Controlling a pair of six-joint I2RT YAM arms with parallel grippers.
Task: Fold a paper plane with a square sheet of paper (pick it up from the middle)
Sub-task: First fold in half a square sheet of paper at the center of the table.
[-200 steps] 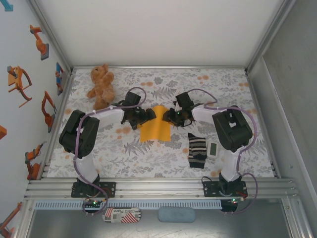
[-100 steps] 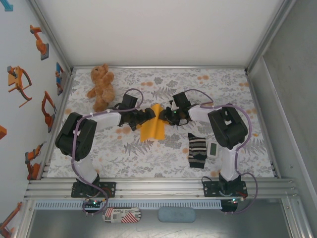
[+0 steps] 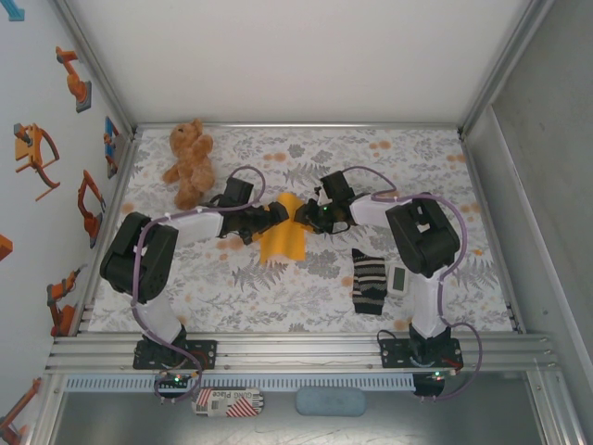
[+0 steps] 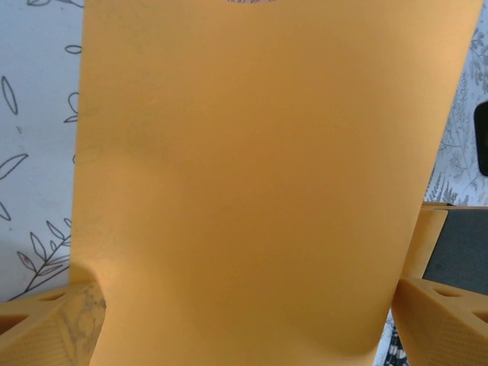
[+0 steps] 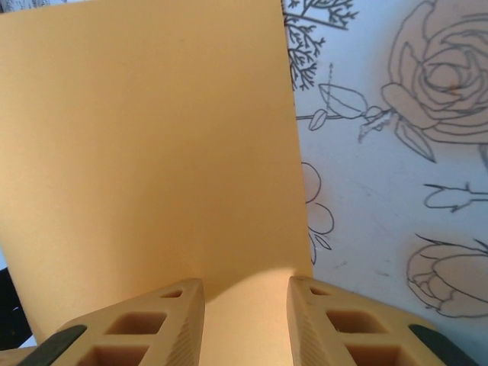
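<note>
Lying near the middle of the grey floral-printed surface (image 3: 232, 287): thin bright orange-yellow square sheet of paper (image 3: 283, 243). Left end effector (image 4: 252, 305) is at its left edge, jaws spread wide, sheet spanning the gap. Right end effector (image 5: 245, 305) is at the opposite edge, jaws partly apart, sheet showing between them, no pinch seen.

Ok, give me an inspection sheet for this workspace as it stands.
Surface: floral-print table, nothing spilled.
Job's things: square sheet of paper at centre, between both claws; not yet a plane.
Clutter: teddy bear far left; striped sock and white device near right.
Claws: left claw wide open astride the sheet; right claw part open over its edge.
Cables: purple cables loop along both arms.
Surroundings: robot stickers on left wall.
</note>
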